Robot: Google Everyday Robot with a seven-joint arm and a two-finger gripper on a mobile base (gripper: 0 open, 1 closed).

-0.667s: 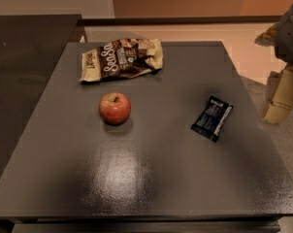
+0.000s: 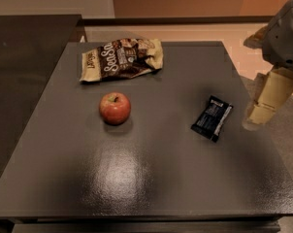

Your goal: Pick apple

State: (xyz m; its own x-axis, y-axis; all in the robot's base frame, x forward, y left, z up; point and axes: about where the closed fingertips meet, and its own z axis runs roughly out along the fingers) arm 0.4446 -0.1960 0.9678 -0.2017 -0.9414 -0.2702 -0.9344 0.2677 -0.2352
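Vs. earlier frame: tan-and-grey gripper has moved a bit lower and inward toward the right edge of the dark grey glossy square tabletop; the objs on top haven't moved. Gripper hangs just off that right edge, holding nothing; it's fully open. Small round red apple sits on the tabletop well apart from gripper, far to its left, at roughly the same depth. Flat black wrapped snack packet lies btwn apple and gripper, nearer the gripper. Crumpled brown-and-cream snack bag lies behind the apple, not touching. Apple is upright, stem and yellowish patch facing up w/ a slight tilt toward cam; it's round, so no clear long axis.
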